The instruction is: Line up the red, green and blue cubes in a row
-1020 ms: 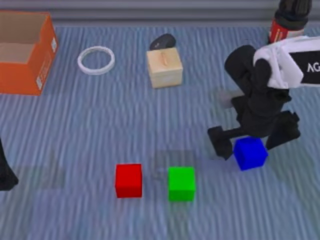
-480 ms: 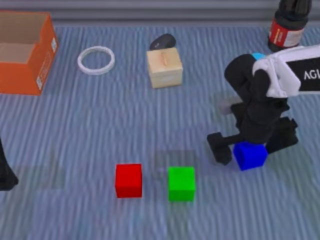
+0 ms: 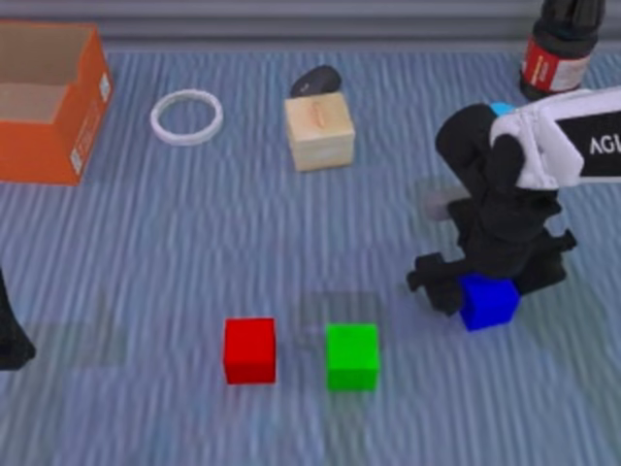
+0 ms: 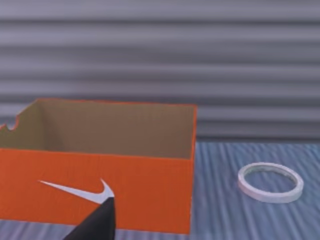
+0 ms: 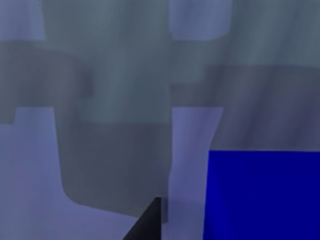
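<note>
The orange box (image 3: 44, 102) sits far up-left of the green cube (image 3: 352, 356), with the parked left arm's gripper (image 3: 12, 340) well left of that cube. The right gripper (image 3: 490, 282), up-right of the green cube, has narrowed onto the blue cube (image 3: 488, 302), its fingers (image 3: 439, 286) against it. The red cube (image 3: 249, 349) lies just left of the green one.
</note>
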